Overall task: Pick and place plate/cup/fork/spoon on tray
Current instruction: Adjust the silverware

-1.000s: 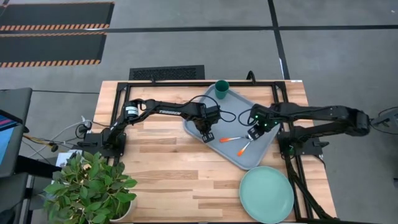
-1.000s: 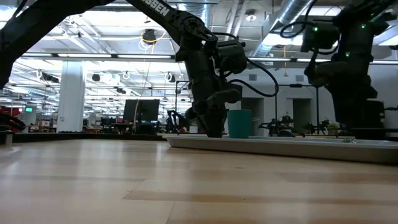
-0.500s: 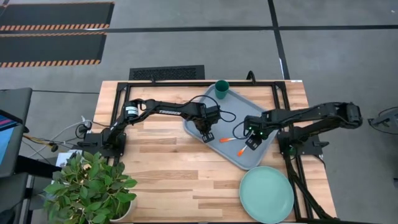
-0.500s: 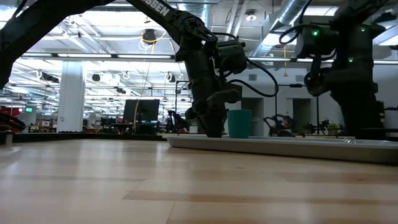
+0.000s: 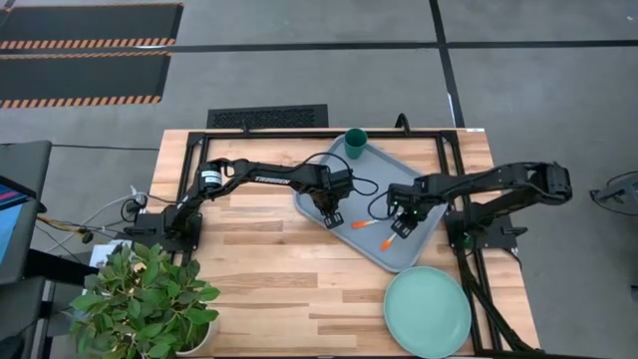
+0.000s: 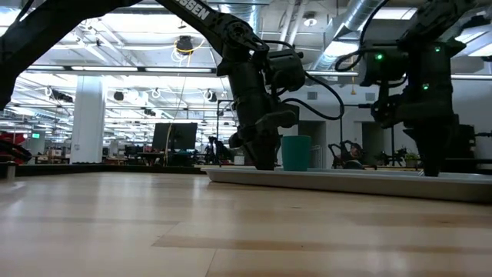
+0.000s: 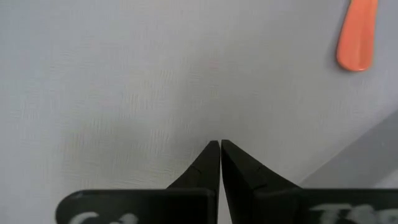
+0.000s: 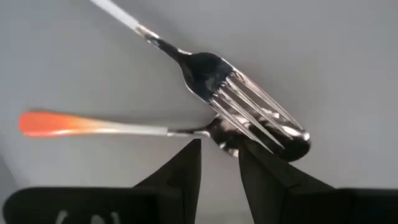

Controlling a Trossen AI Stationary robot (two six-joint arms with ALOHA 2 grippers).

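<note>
Table point(image 5: 259, 289): light wooden top, carrying all the items listed.

Tray point(image 5: 419, 241): blue-grey, set askew near the table's far edge, right of centre; evidently the collecting point, since three of the four pieces lay on it.

Plate point(image 5: 428, 311): mint green, flat on the table at the near right corner, just off the tray's near corner and not on it. Judged the one piece left to move.

Left gripper point(image 7: 220, 149): low over the tray's left part, jaws pressed together on nothing, bare tray floor beneath; apparently idle.

Right gripper point(image 8: 219, 155): low over the tray's middle, jaws a little spread, empty, directly above the crossed cutlery; whether it was leaving or arriving could not be judged.

Cup point(image 5: 356, 143): dark green, upright at the tray's far corner.

Fork point(image 8: 239, 93): tines lying across the spoon's bowl, mid-tray.

Spoon point(image 8: 93, 126): orange handle flat on the tray, bowl under the fork's tines.
</note>
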